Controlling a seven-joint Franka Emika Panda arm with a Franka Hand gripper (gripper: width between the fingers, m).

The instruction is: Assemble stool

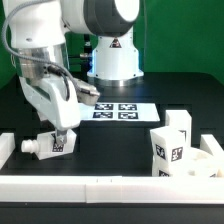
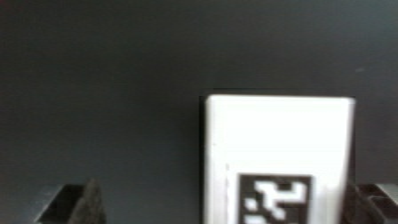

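Observation:
A white stool leg (image 1: 47,146) with a black-and-white tag lies on the black table at the exterior view's left. My gripper (image 1: 62,133) is low over it, open. In the wrist view the leg (image 2: 276,140) lies between my two dark fingertips (image 2: 71,205), nearer one of them, and the gripper (image 2: 224,205) is not touching it. The round white seat (image 1: 203,160) sits at the exterior view's right with two more tagged legs (image 1: 168,150) standing at it. I cannot tell whether they are in its sockets.
The marker board (image 1: 115,110) lies flat at the middle back, in front of the robot base (image 1: 112,60). Long white border rails (image 1: 100,185) run along the front and the exterior view's left edge (image 1: 6,148).

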